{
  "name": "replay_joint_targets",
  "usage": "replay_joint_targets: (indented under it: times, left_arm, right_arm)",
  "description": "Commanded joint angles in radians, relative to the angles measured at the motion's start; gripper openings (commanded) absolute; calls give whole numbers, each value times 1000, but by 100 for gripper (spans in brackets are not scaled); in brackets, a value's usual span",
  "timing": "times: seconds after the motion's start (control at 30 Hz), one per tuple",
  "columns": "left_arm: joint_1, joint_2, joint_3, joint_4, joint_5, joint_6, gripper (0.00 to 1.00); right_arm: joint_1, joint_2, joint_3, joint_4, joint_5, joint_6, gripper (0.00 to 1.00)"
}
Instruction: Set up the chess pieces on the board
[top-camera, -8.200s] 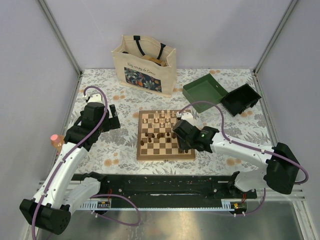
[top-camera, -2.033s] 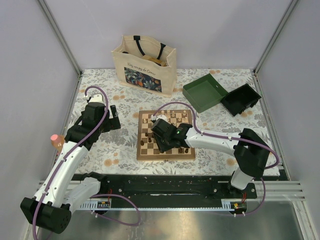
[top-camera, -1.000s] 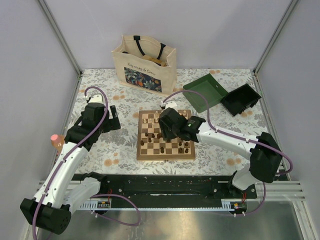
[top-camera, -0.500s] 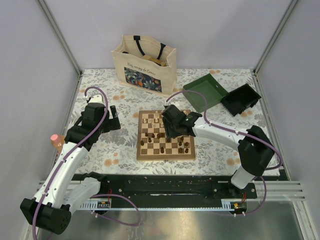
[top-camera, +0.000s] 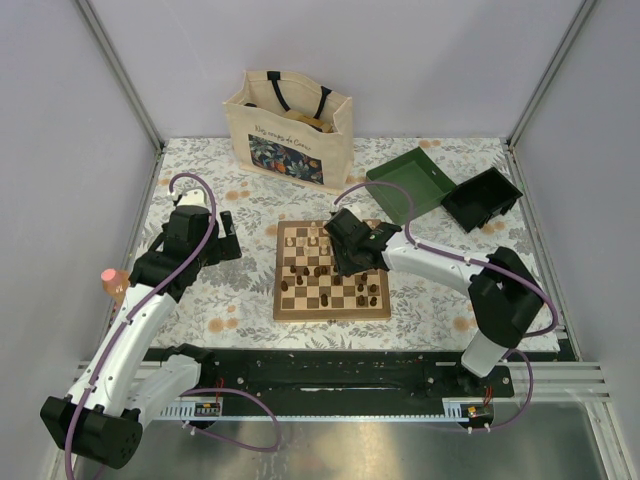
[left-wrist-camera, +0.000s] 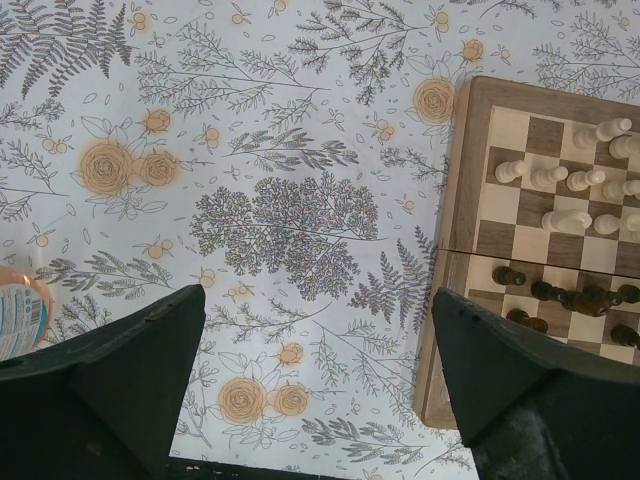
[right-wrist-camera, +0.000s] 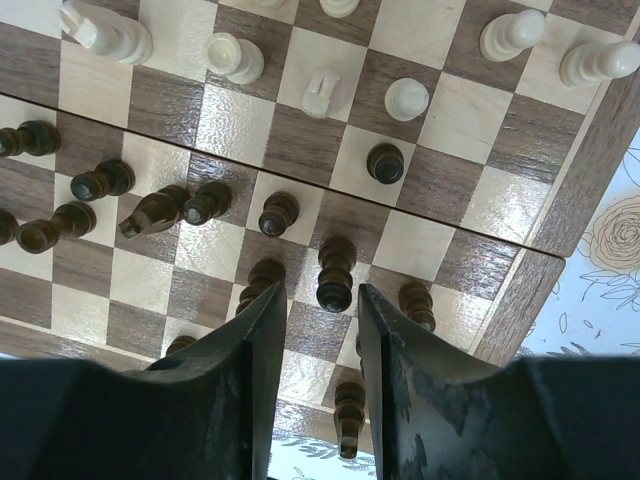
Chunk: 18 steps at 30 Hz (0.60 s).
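The board (top-camera: 330, 316) lies at the table's middle. Pale cream chess pieces (top-camera: 305, 240) stand along its far rows and dark brown ones (top-camera: 365, 295) are scattered over the middle and near rows. My right gripper (top-camera: 340, 262) hovers over the board's middle, slightly open and empty. In the right wrist view its tips (right-wrist-camera: 320, 295) sit just short of a standing dark piece (right-wrist-camera: 335, 272). The other dark pieces stand upright too. Pale pieces (right-wrist-camera: 235, 55) stand farther off. My left gripper (left-wrist-camera: 318, 295) is wide open over the floral cloth, left of the board (left-wrist-camera: 455, 250).
A cream tote bag (top-camera: 290, 125) stands behind the board. A green box (top-camera: 410, 185) and a black box (top-camera: 482, 197) sit at the back right. A bottle with a pink cap (top-camera: 112, 283) stands at the left edge and also shows in the left wrist view (left-wrist-camera: 20, 310).
My right gripper swept from the board's right side across its near rows, then drew back to the board's middle; it has barely moved in the last half second. The left arm has stayed still.
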<state>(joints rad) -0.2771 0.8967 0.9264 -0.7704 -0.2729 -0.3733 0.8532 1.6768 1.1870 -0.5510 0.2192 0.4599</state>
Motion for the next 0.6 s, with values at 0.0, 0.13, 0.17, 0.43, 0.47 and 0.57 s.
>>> replay_joint_targets:
  times: [0.0,0.13,0.17,0.43,0.47,0.57]
  left_arm:
    - [6,-5,3,17,9,8,99]
    - [6,-7,5,17,9,8,99]
    - [6,-7,5,17,9,8,99]
    - [6,-8,3,16,9,10,99]
    - [6,-8,3,16,11,8,99]
    - [6,-8,3,16,9,8,99]
  right_arm:
    - [-9,4,10,0,11,-4,42]
    - [-11,4,10,0,16,-6,34]
    - [-11,1,10,0,17,-7,34]
    - [-13,-26,11,-7,35,-23,22]
    - [-13,-41,11,-7,32,-27,22]
    - [-11,-83,0,-10,45,-32,22]
